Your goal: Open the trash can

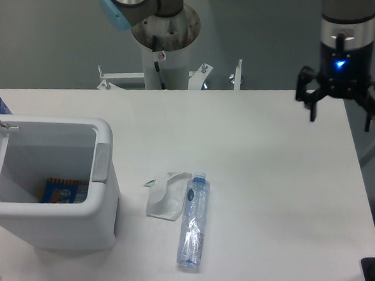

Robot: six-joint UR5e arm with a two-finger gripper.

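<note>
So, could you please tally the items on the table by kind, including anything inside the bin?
Large white plastic trash can, lid open: 1
Clear plastic bottle: 1
Crumpled white wrapper: 1
Colourful packet inside the can: 1
Blue colourful item behind the can: 1
Total: 5

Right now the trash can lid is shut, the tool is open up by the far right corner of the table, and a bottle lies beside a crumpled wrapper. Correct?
Not quite. The camera view shows the trash can with its lid open, a colourful packet visible inside. The rest holds: the tool is open at the far right corner, and the bottle lies beside the wrapper.
</note>
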